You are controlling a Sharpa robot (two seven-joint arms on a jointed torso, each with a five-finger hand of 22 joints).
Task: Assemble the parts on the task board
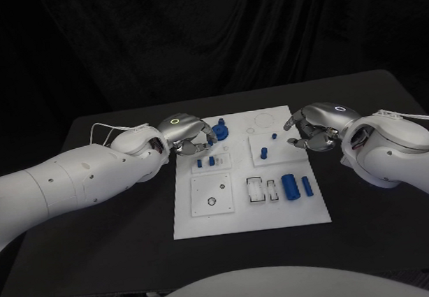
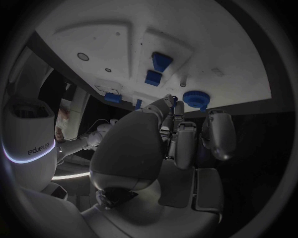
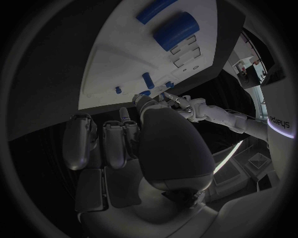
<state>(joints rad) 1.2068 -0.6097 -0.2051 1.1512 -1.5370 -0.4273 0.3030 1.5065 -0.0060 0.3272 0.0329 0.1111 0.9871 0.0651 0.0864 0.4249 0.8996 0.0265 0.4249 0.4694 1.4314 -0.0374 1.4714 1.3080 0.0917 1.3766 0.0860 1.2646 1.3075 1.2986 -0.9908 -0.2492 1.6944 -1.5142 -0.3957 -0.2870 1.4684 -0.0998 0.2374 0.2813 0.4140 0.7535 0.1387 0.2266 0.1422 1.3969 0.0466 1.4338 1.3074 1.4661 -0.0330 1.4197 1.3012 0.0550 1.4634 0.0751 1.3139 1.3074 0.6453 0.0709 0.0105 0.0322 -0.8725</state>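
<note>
Though my curled silver left hand (image 1: 185, 135) and right hand (image 1: 312, 131) hide their fingertips, leaving any pinch unclear, small blue cylindrical parts (image 1: 297, 185) dot the flat white task board (image 1: 251, 219).

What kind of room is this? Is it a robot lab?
Probably a robot lab or test room. A black table stands before a dark curtain, and a white task board with small blue parts lies between two robot hands.

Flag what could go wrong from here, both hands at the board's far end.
1. Left hand hovers close to the blue gear; a careless move could knock it.
2. Right hand sits beside the upright pegs and could tip them.
3. The loose cylinders on the board may roll if it's bumped.
</note>
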